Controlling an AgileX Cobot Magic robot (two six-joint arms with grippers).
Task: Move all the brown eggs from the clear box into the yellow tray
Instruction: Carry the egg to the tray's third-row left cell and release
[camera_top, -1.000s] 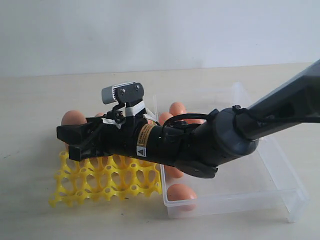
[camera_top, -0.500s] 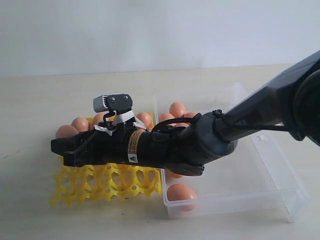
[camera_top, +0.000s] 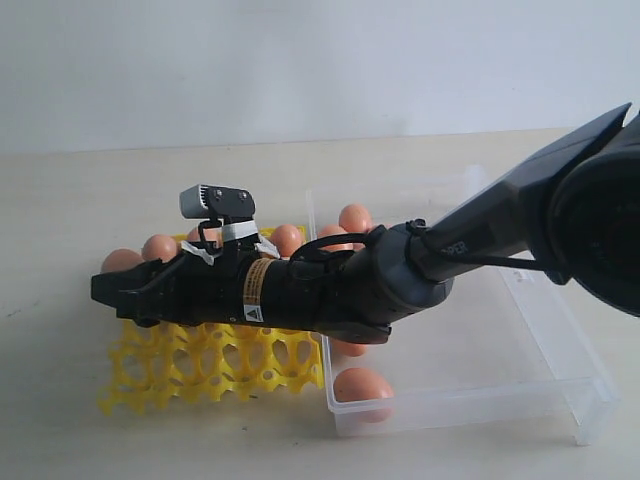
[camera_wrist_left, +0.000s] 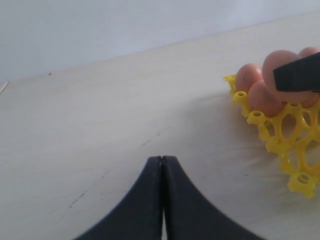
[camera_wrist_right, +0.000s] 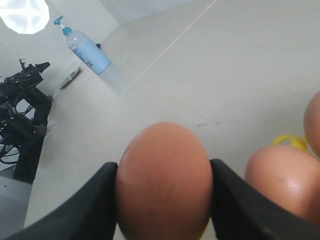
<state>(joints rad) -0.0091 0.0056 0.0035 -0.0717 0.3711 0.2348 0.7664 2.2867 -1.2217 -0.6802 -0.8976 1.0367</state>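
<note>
The right gripper (camera_wrist_right: 164, 170) is clamped on a brown egg (camera_wrist_right: 164, 187), with a black finger (camera_wrist_right: 97, 205) pressed to each flank. Seen from the side, its arm lies stretched low across the yellow tray (camera_top: 200, 365), and the held egg peeps out just above the fingertips. I cannot tell whether it already sits in a cup. Under the gripper's body the tray cups stand open. Beyond it a row of other eggs (camera_top: 160, 247) sits in the tray, and a neighbouring egg (camera_wrist_right: 285, 180) shows just beside the held one in the wrist view. Back along the arm, behind the gripper, lies the clear box (camera_top: 560, 350). It has a near-wall egg (camera_top: 362, 388), a far-wall egg (camera_top: 355, 217) and another half hidden beneath the wrist. The left gripper (camera_wrist_left: 161, 162) hangs over bare table (camera_wrist_left: 100, 125), its fingers pressed together on nothing, with the tray's corner off to one side of it.
</note>
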